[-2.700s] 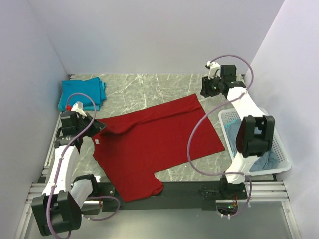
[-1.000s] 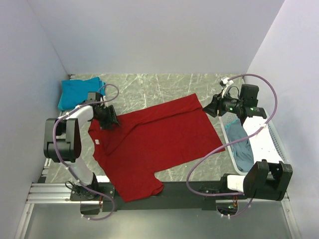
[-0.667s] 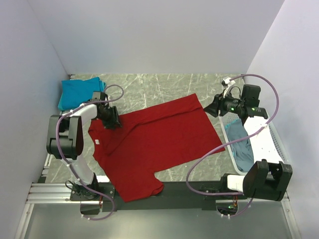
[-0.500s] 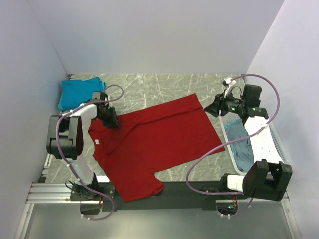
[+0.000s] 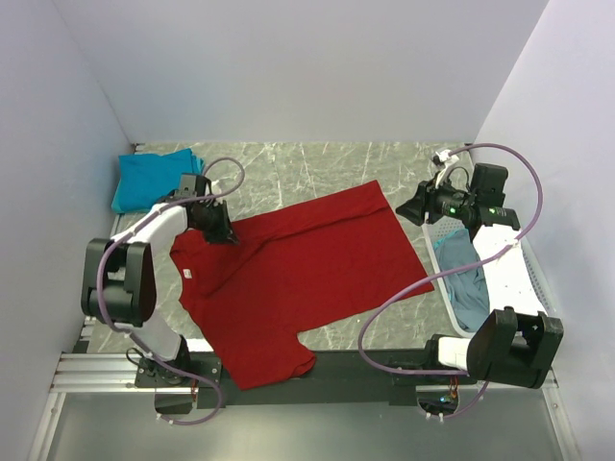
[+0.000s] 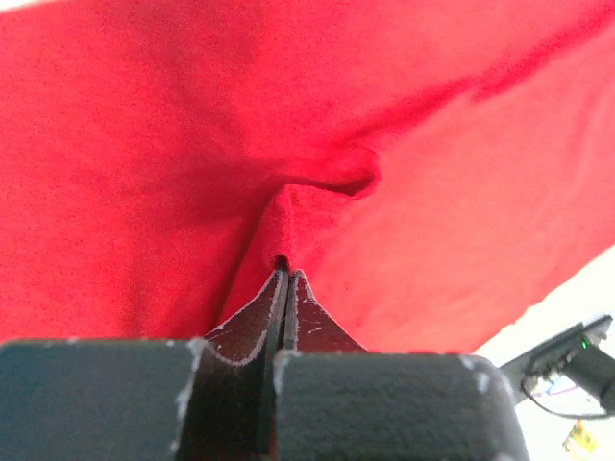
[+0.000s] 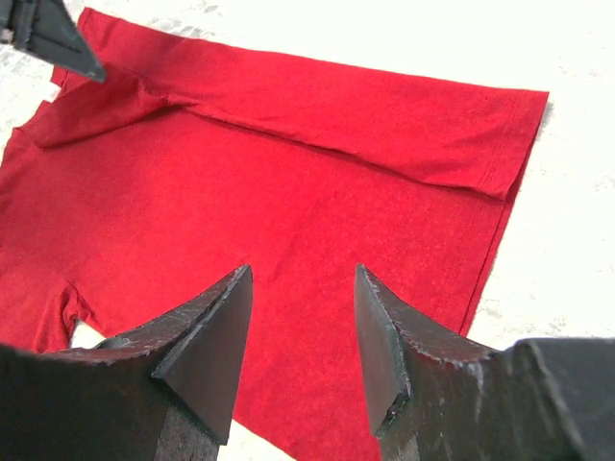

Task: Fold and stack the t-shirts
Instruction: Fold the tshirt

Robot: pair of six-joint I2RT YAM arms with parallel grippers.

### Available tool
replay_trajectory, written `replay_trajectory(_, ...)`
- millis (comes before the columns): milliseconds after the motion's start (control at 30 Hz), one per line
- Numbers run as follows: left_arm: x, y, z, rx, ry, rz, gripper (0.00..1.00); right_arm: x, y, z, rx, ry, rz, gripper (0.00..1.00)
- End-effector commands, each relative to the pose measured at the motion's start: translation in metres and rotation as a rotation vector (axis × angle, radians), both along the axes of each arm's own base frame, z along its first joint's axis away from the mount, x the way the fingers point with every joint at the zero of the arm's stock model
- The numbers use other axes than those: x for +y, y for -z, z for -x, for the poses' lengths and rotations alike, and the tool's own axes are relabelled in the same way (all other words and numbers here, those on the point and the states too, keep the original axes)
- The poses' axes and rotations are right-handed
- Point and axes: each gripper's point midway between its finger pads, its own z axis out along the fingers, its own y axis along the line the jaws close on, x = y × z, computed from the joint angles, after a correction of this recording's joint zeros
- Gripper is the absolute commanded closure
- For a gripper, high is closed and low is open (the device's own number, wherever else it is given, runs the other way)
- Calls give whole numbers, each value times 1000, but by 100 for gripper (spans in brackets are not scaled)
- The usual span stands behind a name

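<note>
At the far-left edge of the red t-shirt, near its shoulder, the left jaws are now pressing together on a small ridge of cloth. A second ago they were standing part open over the same spot. The left wrist view is showing the two tips meeting with a puckered fold of the red t-shirt rising just ahead of them, so this is looking like a real pinch rather than a closing on air.

The right jaws are staying spread, as they were all through the last second, and are holding nothing. They are hovering by the shirt's far-right corner. The right wrist view is looking down between them onto the flat red t-shirt, with neither tip touching cloth as far as can be told.

The shirt is lying spread and mostly flat on the table, its far side already folded over in a long strip. Folded teal t-shirts are sitting at the far-left corner, apart from the red one, and a grey-blue t-shirt is waiting in the white basket.

By my judgement the folding is still at an early stage. One side is secured, and the far edge has already been carried over.
</note>
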Motion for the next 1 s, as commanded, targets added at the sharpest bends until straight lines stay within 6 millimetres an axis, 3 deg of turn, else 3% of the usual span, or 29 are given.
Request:
replay_trajectory(0, -22, -19, 16, -31, 56, 82, 98, -1, -17, 1, -51, -3, -7, 46)
replay_trajectory(167, -41, -12, 42, 17, 114, 129, 88, -3, -18, 1, -53, 4, -11, 46)
replay_trajectory(400, -68, -7, 71, 66, 227, 176, 61, -6, -19, 1, -55, 13, -16, 46)
replay_trajectory(467, -69, -12, 69, 47, 229, 162, 56, -7, -19, 0, -58, 14, -15, 46)
replay_trajectory(733, -56, -75, 38, -250, 208, 72, 39, -10, -7, -1, -6, 11, -17, 45)
replay_trajectory(900, -65, -84, 40, -297, 250, 133, 39, -12, 5, -5, 36, 17, -7, 45)
replay_trajectory(967, -52, -81, 30, -326, 187, 55, 40, -13, 11, -9, 60, 23, -11, 46)
